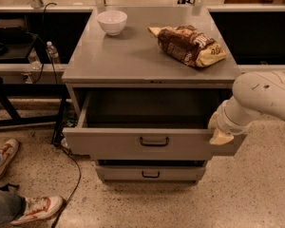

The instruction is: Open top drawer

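The top drawer (123, 144) of the grey metal cabinet stands pulled out, its deep grey interior (147, 110) showing and its dark loop handle (154, 141) at the centre of the front. My gripper (218, 131) is at the right end of the drawer front, near its top edge, on a white arm (268, 94) coming in from the right. A lower drawer (149, 174) under it is slightly open, with a smaller handle.
A white bowl (112, 22) and a brown snack bag (189, 45) lie on the cabinet top (133, 61). A person's shoes (35, 208) are on the floor at lower left. A cable (73, 175) runs by the cabinet's left side. Dark shelving with a bottle (51, 53) stands left.
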`<act>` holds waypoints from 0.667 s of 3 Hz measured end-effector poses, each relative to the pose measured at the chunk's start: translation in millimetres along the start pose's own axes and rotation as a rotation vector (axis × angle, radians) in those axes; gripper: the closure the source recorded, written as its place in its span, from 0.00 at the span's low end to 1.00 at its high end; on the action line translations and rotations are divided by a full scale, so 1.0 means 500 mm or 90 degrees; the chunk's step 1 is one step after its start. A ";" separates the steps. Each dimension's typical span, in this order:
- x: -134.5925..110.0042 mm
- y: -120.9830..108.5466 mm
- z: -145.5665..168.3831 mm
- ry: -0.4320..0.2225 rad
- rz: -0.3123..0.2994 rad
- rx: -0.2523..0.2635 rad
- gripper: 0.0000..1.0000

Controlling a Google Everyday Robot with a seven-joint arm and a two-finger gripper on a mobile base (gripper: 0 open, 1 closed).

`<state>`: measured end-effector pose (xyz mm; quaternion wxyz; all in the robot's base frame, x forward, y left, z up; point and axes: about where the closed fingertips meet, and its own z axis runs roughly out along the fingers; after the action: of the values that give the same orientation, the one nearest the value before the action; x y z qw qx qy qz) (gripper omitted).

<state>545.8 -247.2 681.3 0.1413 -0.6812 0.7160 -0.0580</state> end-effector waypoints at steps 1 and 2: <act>0.007 -0.016 0.015 0.010 -0.008 -0.004 0.00; 0.007 -0.028 0.029 0.021 -0.017 -0.011 0.00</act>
<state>563.0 -250.1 670.8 0.1229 -0.6907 0.7097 -0.0644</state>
